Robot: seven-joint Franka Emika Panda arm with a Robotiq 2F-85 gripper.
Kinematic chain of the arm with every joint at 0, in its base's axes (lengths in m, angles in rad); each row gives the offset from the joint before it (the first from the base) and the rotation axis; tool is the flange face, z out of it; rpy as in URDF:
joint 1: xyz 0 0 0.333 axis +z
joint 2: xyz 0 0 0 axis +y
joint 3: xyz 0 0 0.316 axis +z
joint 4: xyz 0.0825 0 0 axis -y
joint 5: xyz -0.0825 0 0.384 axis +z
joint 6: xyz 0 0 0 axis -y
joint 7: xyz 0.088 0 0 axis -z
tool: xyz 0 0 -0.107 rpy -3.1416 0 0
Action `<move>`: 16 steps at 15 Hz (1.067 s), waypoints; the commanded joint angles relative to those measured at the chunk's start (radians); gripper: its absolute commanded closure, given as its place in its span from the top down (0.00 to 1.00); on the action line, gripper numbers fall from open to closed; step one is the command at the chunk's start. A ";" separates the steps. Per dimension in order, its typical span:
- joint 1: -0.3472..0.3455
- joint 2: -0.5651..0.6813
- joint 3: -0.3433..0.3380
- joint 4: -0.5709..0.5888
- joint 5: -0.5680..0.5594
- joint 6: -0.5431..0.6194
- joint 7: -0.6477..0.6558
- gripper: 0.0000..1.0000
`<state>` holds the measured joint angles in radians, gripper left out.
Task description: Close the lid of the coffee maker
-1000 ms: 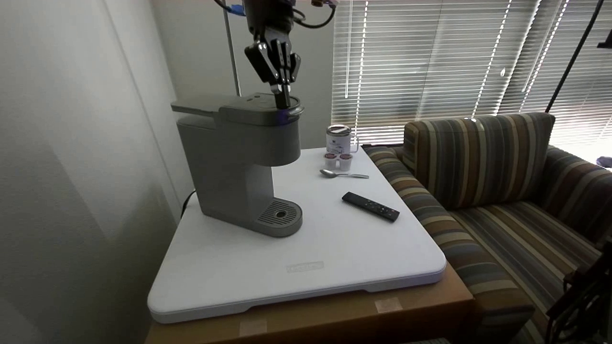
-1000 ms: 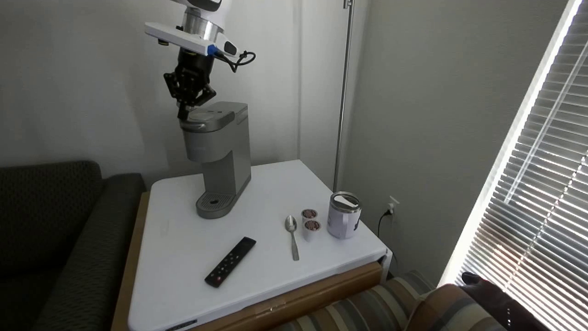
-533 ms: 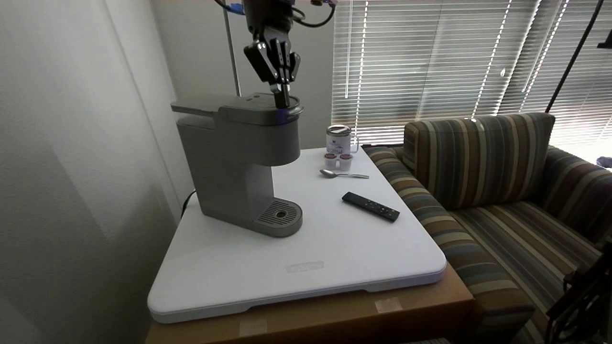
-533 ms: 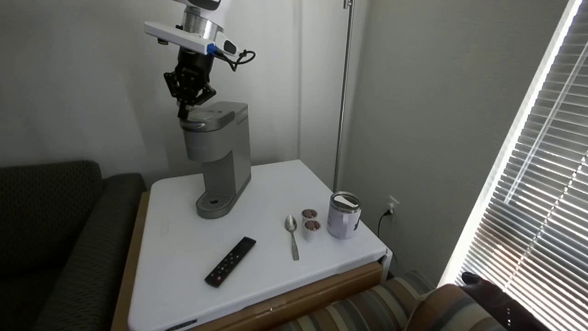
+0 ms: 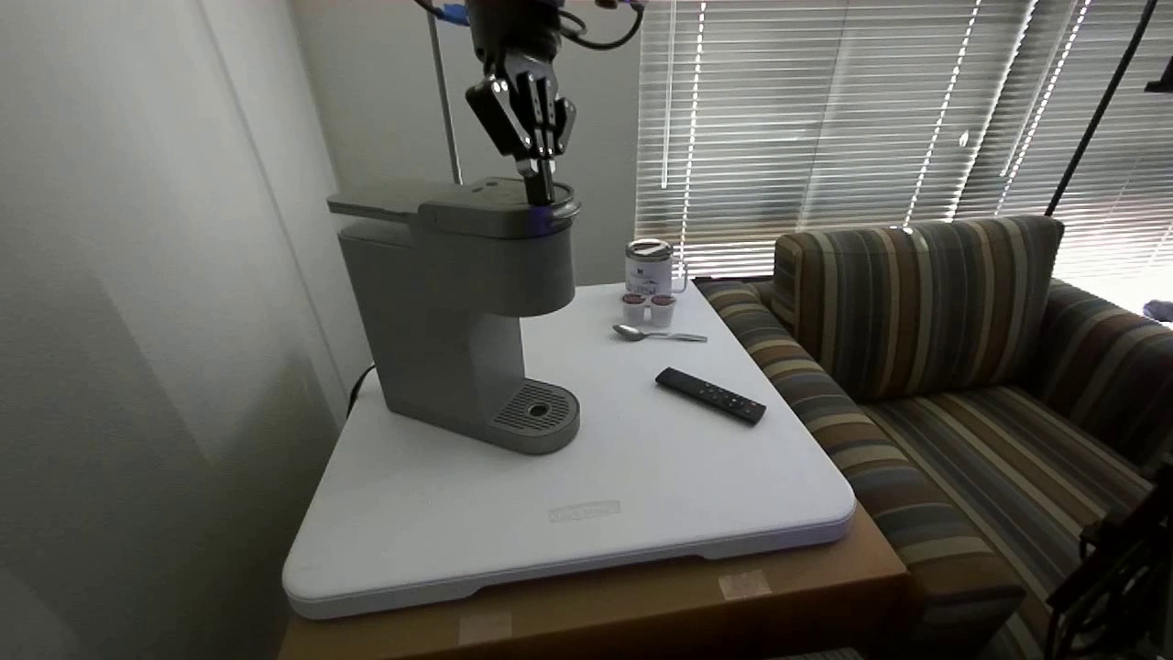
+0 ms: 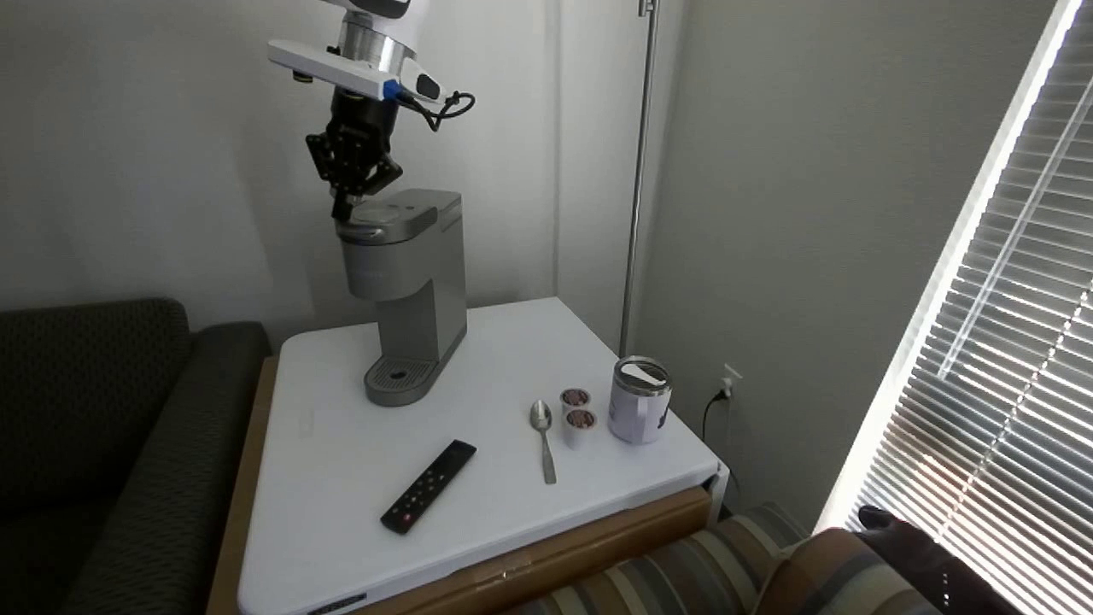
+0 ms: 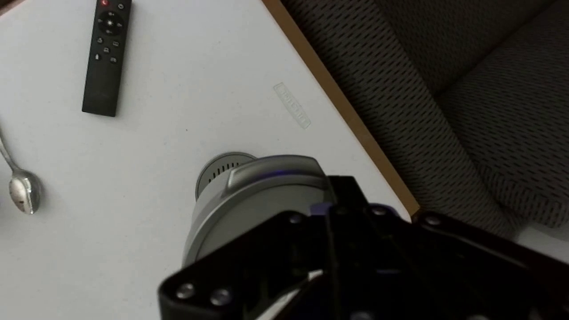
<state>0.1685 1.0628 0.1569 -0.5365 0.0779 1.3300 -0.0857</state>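
White, round-cornered plastic tabletop (image 5: 632,458) spans the middle in an exterior view, and left of centre stands the tall, boxy, matte-grey coffee machine (image 5: 449,316)! Upper left of centre, the black metal two-fingered gripper (image 5: 540,191) points down, jaws together, empty: likely a blunt pusher. Its tips are at the grey, rounded plastic lid (image 5: 486,213) lying flat on top, contact unclear, the front edge probably chosen for leverage.

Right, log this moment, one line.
rounded grey lid: down; boxy grey coffee maker: upright on flat white tabletop; black end effector: shut, nothing held, at lid's front edge; latched: cannot tell
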 commanded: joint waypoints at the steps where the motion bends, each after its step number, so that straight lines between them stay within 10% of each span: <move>1: 0.001 -0.004 -0.009 -0.007 -0.014 0.040 -0.016 0.00; 16: -0.016 -0.036 0.000 -0.040 0.017 0.126 0.076 0.00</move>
<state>0.1642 1.0564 0.1568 -0.5351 0.0794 1.4481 -0.0536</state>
